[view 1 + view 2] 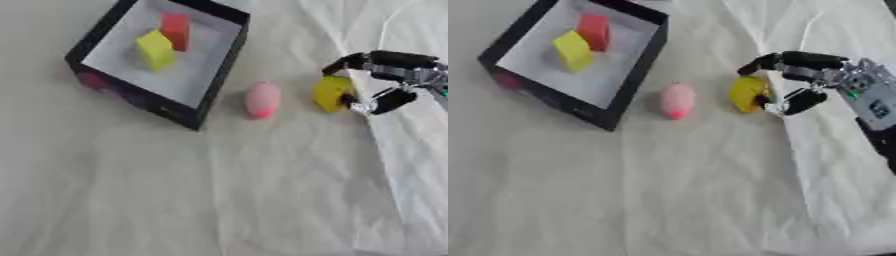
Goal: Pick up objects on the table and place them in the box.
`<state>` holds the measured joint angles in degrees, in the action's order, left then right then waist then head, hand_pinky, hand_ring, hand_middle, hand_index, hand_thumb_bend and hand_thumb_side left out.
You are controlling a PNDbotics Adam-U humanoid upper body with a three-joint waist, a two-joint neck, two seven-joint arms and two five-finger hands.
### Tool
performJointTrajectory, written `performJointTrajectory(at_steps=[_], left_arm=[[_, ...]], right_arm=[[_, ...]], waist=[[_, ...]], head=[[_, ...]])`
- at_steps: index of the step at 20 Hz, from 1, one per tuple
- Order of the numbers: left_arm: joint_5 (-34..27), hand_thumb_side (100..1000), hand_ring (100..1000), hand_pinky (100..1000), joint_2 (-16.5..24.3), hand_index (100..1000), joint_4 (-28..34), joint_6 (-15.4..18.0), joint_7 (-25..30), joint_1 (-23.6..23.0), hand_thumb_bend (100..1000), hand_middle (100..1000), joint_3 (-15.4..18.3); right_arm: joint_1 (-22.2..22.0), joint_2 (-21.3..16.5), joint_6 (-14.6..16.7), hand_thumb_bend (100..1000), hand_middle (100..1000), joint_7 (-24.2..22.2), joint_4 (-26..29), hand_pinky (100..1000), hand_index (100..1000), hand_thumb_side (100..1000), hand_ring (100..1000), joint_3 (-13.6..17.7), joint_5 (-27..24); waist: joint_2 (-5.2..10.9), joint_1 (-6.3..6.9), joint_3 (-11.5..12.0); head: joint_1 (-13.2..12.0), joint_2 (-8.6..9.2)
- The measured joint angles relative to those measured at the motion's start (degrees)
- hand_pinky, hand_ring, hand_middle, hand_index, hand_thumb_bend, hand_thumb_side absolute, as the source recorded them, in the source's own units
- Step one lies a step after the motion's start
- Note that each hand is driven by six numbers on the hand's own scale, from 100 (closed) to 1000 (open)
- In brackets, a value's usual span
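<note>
Right hand [802, 82] of mine curls around the yellow piece [747, 93], which lies well to the right of the box [627, 75], past the pink oval [677, 100]; I'm about to grip it to lift.

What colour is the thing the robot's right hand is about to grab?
Yellow. The object at the right hand shows best in the right eye view.

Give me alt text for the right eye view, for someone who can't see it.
The robot's right hand curls around a yellow object on a pale cloth-covered table, with a pink oval object lying just to its left. Further left, a black-walled box already holds a yellow block and a red block.
</note>
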<state>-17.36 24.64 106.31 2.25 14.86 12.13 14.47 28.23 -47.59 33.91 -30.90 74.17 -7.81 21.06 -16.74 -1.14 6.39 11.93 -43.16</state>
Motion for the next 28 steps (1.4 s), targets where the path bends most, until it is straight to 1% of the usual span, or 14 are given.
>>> performJointTrajectory(at_steps=[2,3,4,7,8,10,14,18,24,28], left_arm=[[0.0,588,711,808,0.0,787,0.0,0.0,0.0,0.0,100,704,0.0],[0.0,588,711,808,0.0,787,0.0,0.0,0.1,0.0,100,703,0.0],[0.0,588,710,808,0.0,787,0.0,0.1,0.1,0.0,100,703,0.0],[0.0,588,709,809,0.0,787,0.0,0.0,0.1,0.0,100,702,0.0],[0.0,587,709,809,0.0,787,0.0,0.0,0.2,0.0,100,702,0.0],[0.0,586,709,810,0.0,787,0.0,0.0,0.2,0.0,100,701,0.0],[0.0,584,707,811,0.0,786,-0.2,0.0,0.2,0.0,100,700,0.1],[0.0,582,706,812,0.0,785,-0.3,0.1,0.2,0.0,100,699,0.3],[-0.1,582,706,814,0.0,785,-0.3,0.2,0.0,-0.1,100,697,0.3],[-0.1,580,706,815,0.0,785,-0.3,0.3,-0.1,-0.3,100,701,0.3]], right_arm=[[0.2,0.0,0.1,100,687,-0.4,-0.2,1000,874,224,881,0.0,0.0],[0.3,0.0,0.2,100,646,-0.7,-0.3,1000,851,225,873,-0.1,0.0],[0.5,0.0,0.1,100,609,-1.0,-0.4,1000,814,222,864,-0.2,-0.2],[0.6,0.0,-0.1,100,538,-1.3,-0.5,1000,729,217,832,-0.3,-0.8],[0.8,0.0,-0.3,100,519,-1.3,-0.5,999,705,214,821,-0.3,-1.2],[0.9,0.0,-0.7,100,477,-1.1,-0.5,989,628,209,783,-0.3,-2.0],[1.0,0.0,-1.7,100,440,-0.8,-0.2,966,557,221,755,-0.3,-4.5],[1.0,-0.3,-2.6,100,418,-0.5,0.7,957,528,228,746,-0.3,-6.4],[1.0,-0.9,-3.5,100,414,0.4,2.2,957,518,226,740,-0.3,-8.2],[0.9,-1.7,-4.3,100,422,0.6,4.1,959,524,228,743,0.1,-10.6]], waist=[[0.0,0.0,0.1],[0.0,0.0,0.1],[0.0,0.0,0.1],[0.0,0.0,0.1],[0.0,0.0,0.1],[0.0,0.0,0.1],[0.0,0.0,0.0],[0.0,0.0,0.0],[0.0,0.0,-0.1],[0.0,0.0,-0.4]], head=[[0.0,0.0],[0.1,-0.01],[0.1,-0.02],[0.2,-0.03],[0.2,-0.03],[0.2,-0.03],[0.2,-0.03],[0.2,-0.03],[0.2,-0.03],[0.2,-0.02]])
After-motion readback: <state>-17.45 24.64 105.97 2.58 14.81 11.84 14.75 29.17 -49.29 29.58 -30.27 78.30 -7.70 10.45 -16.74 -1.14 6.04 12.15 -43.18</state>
